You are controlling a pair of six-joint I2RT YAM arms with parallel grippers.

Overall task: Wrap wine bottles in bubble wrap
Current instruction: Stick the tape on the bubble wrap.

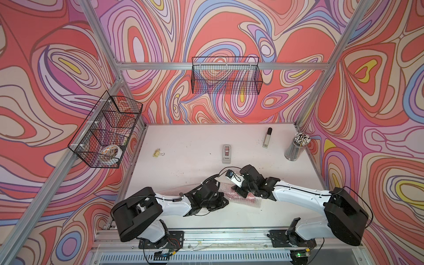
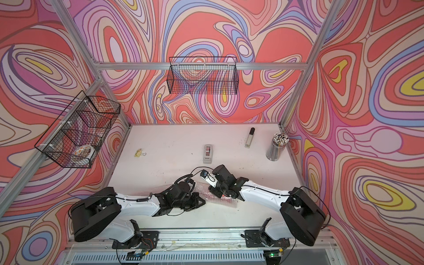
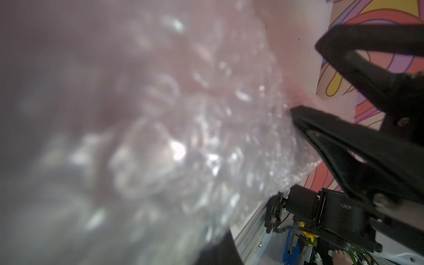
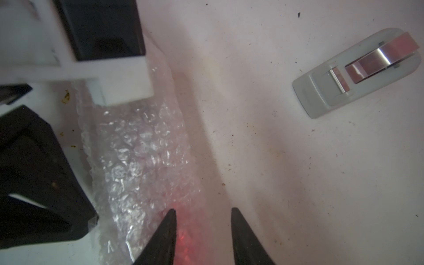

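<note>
Left gripper (image 1: 224, 201) low over table (image 1: 183, 174), near the front middle, jaws closed, pinching edge of bubble wrap (image 1: 244, 200). Wrap lay crumpled between both grippers, film right up against left wrist lens. Wine bottle (image 4: 183, 241) showed only as red glow under wrap. Right gripper (image 4: 203, 210) above it, jaws apart, straddling glow

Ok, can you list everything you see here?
bubble wrap: one rolled sheet, clear, front middle
wine bottle: one seen, pink-red, inside that wrap
tape dispenser: one, grey, middle
slim bar: one, silver-and-black, far right
cup of pencils: one, clear, right corner
binder clip: one, yellow, left side
wire baskets: two, black, back wall and left rail
bowl: one, patterned, in left basket
left gripper: black, shut on bubble wrap
right gripper: black, jaws apart over the wrap
</note>
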